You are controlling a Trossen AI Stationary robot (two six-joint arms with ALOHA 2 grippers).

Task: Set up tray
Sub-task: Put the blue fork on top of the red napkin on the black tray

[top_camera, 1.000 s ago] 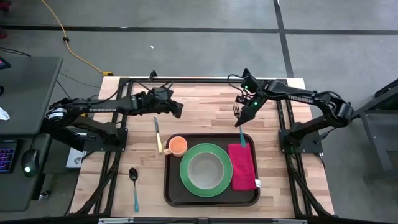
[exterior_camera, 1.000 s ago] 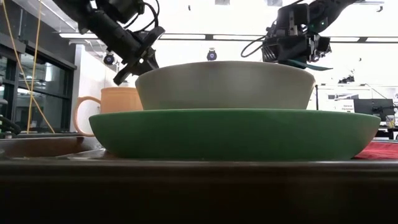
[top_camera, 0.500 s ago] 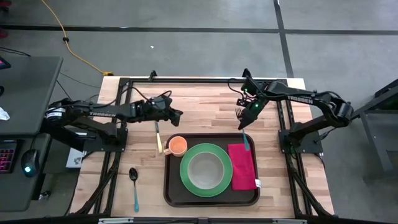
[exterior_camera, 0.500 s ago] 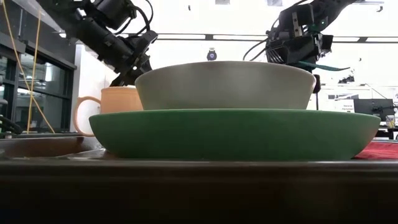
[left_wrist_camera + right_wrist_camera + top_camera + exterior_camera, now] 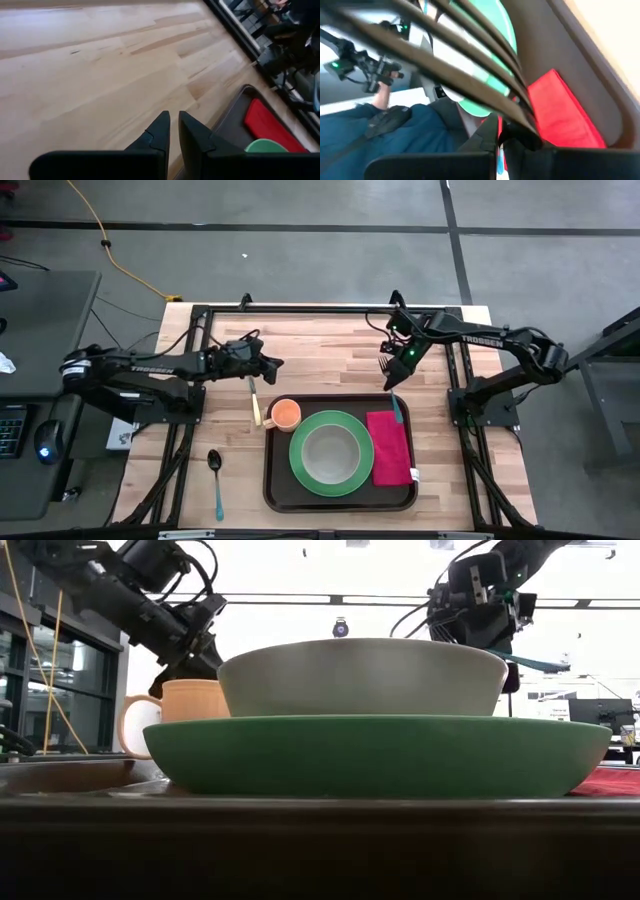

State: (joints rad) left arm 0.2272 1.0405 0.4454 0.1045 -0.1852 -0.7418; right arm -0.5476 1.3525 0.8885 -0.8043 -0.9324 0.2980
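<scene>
The dark brown tray (image 5: 282, 488) lies at the table's near middle. On it stand a green plate (image 5: 300, 470) with a grey bowl (image 5: 328, 452), an orange mug (image 5: 285, 414) and a magenta napkin (image 5: 390, 448). My right gripper (image 5: 394, 378) is shut on a teal-handled fork (image 5: 394, 406) above the tray's far right corner. My left gripper (image 5: 275, 364), its fingers (image 5: 161, 131) almost together with nothing between them, hangs over the bare wood just beyond a cream-handled knife (image 5: 254, 395). A teal-handled spoon (image 5: 216, 475) lies left of the tray. My right gripper pinches the fork between its two fingers, at the top of the teal handle (image 5: 392, 388) near the metal neck. The fingers slant down from the table's far right and lie across the fork. It hangs clear, tines (image 5: 382, 363) toward the far edge, handle end over the napkin's far end.
Black frame rails (image 5: 330, 310) run along the table's far edge and both sides. Bare wood lies between the far rail and the tray. In the low view the plate (image 5: 380, 755) and bowl (image 5: 360, 675) fill the foreground, with the mug (image 5: 185, 700) behind on the left.
My left gripper has drawn back toward the table's left edge and sunk lower, ending near the knife's blade. My right gripper has stayed in place but tipped, so the fork's handle end now slants lower over the tray.
</scene>
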